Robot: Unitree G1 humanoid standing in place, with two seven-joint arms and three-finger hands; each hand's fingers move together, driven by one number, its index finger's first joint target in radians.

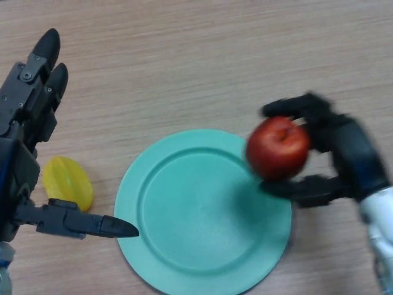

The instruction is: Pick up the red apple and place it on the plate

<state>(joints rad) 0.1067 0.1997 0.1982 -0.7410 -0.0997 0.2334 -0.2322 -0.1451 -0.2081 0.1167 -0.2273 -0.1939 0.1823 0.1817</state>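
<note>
A red apple (277,147) is held in my right hand (344,153), whose fingers and thumb curl round it from the right. The apple hangs over the right edge of a round teal plate (190,227) that lies on the wooden table. My left hand (27,117) is open at the left side, fingers straight and pointing away, thumb stretched toward the plate's left rim.
A yellow star-shaped fruit (67,182) lies on the table just left of the plate, under my left hand's thumb side. The wooden table top (202,55) stretches behind the plate.
</note>
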